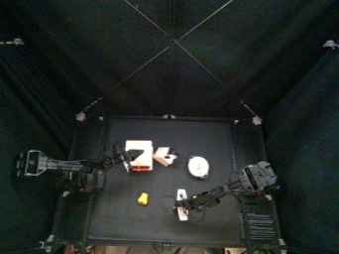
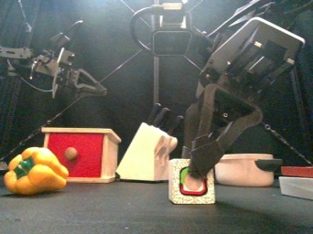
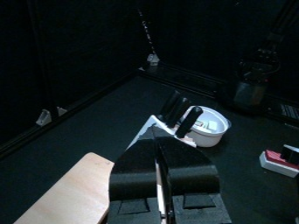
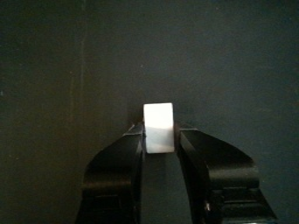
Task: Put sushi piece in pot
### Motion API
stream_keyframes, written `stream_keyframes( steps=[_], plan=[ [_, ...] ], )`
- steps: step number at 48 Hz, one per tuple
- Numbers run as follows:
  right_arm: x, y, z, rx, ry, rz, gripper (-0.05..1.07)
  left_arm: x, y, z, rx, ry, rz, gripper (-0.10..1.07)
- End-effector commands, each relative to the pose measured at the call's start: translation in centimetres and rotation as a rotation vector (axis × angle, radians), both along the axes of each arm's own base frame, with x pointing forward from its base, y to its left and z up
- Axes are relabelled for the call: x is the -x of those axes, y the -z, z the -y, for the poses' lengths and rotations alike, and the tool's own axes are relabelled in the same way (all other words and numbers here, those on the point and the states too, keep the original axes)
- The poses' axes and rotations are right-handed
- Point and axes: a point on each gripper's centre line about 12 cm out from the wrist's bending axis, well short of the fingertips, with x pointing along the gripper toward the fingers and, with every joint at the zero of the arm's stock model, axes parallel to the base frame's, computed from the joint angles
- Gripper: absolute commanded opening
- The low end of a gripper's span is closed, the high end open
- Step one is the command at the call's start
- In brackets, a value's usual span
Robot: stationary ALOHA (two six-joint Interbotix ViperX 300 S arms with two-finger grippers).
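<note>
From above, the right gripper (image 1: 181, 205) sits over the sushi piece (image 1: 181, 194) near the table's front, the pot (image 1: 199, 166) behind it. At table height, its jaws straddle the piece. The right wrist shows them clamped on it. The left gripper (image 3: 159, 179) hovers, pinched shut, by the red-and-white box (image 2: 82, 152).

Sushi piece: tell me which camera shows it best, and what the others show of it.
The front view: the sushi piece stands near and large, its pink face showing, the right hand closed around its top. The right wrist view shows only its white edge between the jaws. From above it is a tiny pale speck. The left wrist view misses it.
</note>
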Motion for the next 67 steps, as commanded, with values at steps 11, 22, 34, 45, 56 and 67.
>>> stream_keyframes(
  steps=[11, 22, 34, 45, 56, 67],
  plan=[
    [-0.3, -3.9, 0.1, -0.024, 0.001, 0.096, 0.54, -0.2, -0.5, 0.0, -0.009, 0.001, 0.016, 0.22],
    [1.7, -5.7, 1.0, -0.042, 0.004, 0.137, 0.54, -0.2, -0.5, 0.0, -0.008, 0.001, 0.015, 0.22],
    [5.0, -8.7, 4.6, -0.006, 0.045, 0.199, 0.54, -0.2, -0.5, 0.0, -0.005, -0.001, 0.016, 0.22],
    [8.7, -9.7, 8.9, 0.024, 0.128, 0.235, 0.54, -0.2, -0.4, 0.0, -0.005, -0.001, 0.013, 0.22],
    [12.0, -10.0, 12.5, -0.007, 0.224, 0.335, 0.54, -0.1, -0.4, 0.0, -0.005, -0.001, 0.013, 0.22],
    [14.6, -9.4, 15.1, -0.062, 0.332, 0.422, 0.54, -0.1, -0.4, 0.0, -0.003, -0.001, 0.013, 0.22]
  ],
)
